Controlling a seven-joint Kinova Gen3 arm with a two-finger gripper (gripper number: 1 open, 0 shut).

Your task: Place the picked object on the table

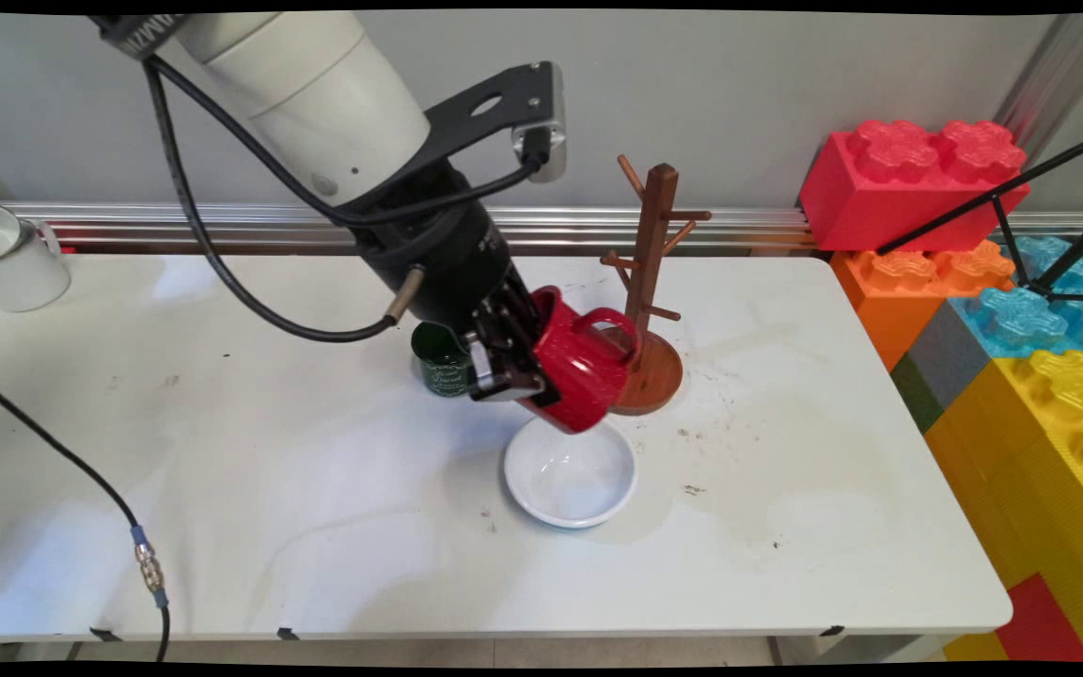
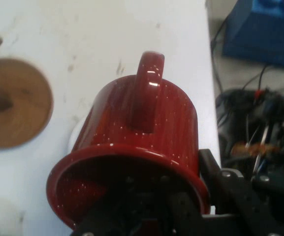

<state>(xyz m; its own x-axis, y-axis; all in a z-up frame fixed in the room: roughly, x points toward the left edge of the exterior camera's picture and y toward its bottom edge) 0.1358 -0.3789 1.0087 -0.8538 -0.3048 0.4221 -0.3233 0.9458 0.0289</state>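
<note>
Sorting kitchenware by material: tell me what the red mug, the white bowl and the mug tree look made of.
Red mug: likely enamelled metal; glossy, white-speckled, thin rolled rim.
White bowl: probably glazed ceramic, possibly plastic; smooth, shiny.
Mug tree: wood, brown with visible grain, satin finish.

You have three mugs in sight: one red mug (image 1: 579, 362), one dark green mug (image 1: 438, 362) and one white mug (image 1: 10, 254) at the far left of the worktop (image 1: 222, 489). There is one white bowl (image 1: 570, 475) and one wooden mug tree (image 1: 651, 291). Beside the worktop, on the right, you can see big toy bricks: red (image 1: 908, 174), orange (image 1: 918, 282), blue, yellow, grey and green.
</note>
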